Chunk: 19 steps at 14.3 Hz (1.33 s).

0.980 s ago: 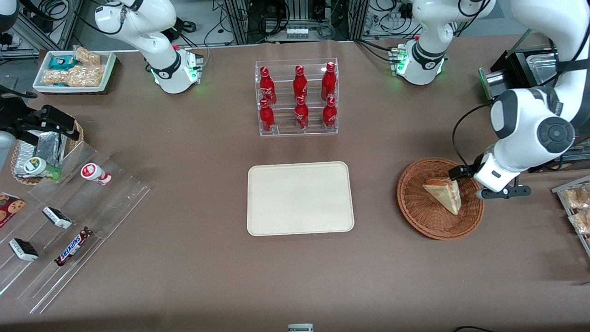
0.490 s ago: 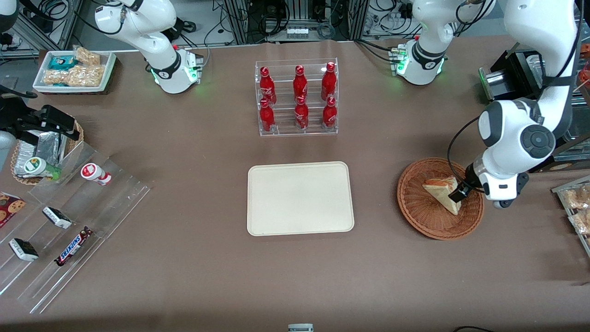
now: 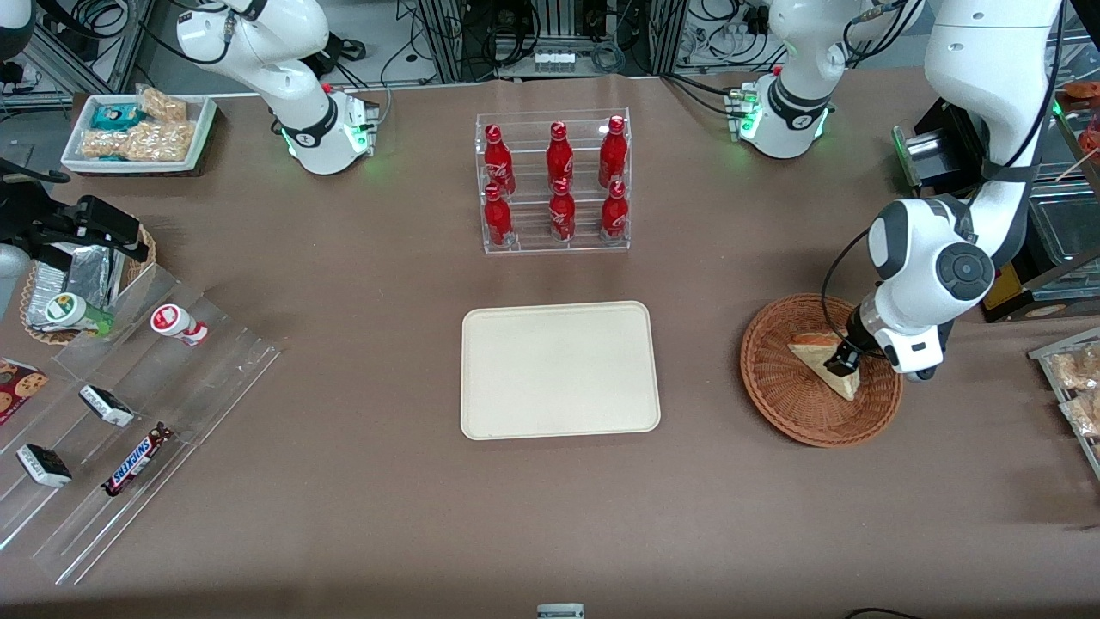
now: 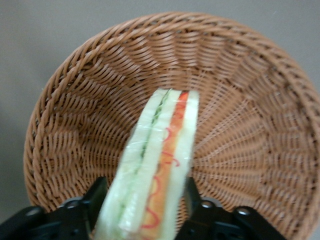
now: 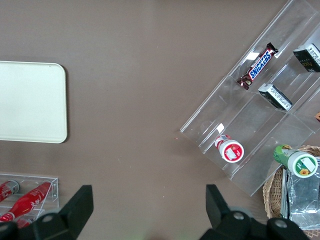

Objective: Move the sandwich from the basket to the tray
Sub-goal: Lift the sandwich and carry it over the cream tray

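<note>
Sandwich (image 4: pixel 155 165) stands on its edge in the basket (image 4: pixel 75 130), right between the fingers (image 4: pixel 95 197) of my tool (image 3: pixel 840 359); they straddle it unclenched, so I think closing comes next, before the tray (image 3: pixel 560 370)

The sandwich (image 4: pixel 155 165) is pale white bread with green and red-orange filling stripes along its cut edge, under a clear wrap with a red squiggle, and it lies in the basket (image 4: pixel 240 100) of reddish-brown woven wicker, whose strands run in ribbed rings. The tool (image 3: pixel 840 359) on the white left arm is black, its two black fingers (image 4: pixel 92 202) standing just beside the sandwich's flanks, one on each side. The tray (image 3: pixel 560 370) is plain cream-beige on the dull brown bench (image 3: pixel 387 516), and six bottles (image 3: pixel 559 185) in a clear rack are bright red with white lettering.
</note>
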Tool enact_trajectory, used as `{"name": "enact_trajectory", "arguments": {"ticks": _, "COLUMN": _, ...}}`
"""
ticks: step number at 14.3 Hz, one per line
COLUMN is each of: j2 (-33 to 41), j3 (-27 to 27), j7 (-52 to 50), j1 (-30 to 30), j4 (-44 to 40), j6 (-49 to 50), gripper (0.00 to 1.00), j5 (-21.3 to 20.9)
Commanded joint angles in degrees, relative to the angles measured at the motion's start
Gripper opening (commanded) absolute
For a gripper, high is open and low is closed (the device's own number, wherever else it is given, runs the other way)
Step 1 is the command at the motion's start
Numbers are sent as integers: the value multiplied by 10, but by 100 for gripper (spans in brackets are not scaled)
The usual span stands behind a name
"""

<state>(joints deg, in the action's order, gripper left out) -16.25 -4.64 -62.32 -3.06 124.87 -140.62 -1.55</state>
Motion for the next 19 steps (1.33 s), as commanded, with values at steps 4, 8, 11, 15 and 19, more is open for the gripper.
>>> {"name": "enact_trajectory", "arguments": {"ticks": 4, "j2": -3, "j3": -30, "j7": -31, "j1": 24, "j4": -153, "j6": 167, "gripper": 5, "j5": 30}}
{"name": "enact_trajectory", "arguments": {"ticks": 8, "j2": -57, "j3": -70, "j7": -24, "j1": 63, "j4": -278, "j6": 237, "gripper": 5, "j5": 34}}
{"name": "enact_trajectory", "arguments": {"ticks": 11, "j2": -94, "j3": -92, "j7": -10, "j1": 128, "j4": -322, "j6": 236, "gripper": 5, "j5": 27}}
{"name": "enact_trajectory", "arguments": {"ticks": 15, "j2": -125, "j3": -93, "j7": 7, "j1": 226, "j4": -336, "j6": 215, "gripper": 8, "j5": 27}}
{"name": "enact_trajectory", "arguments": {"ticks": 19, "j2": -159, "j3": -93, "j7": 109, "j1": 294, "j4": -336, "j6": 103, "gripper": 9, "j5": 25}}
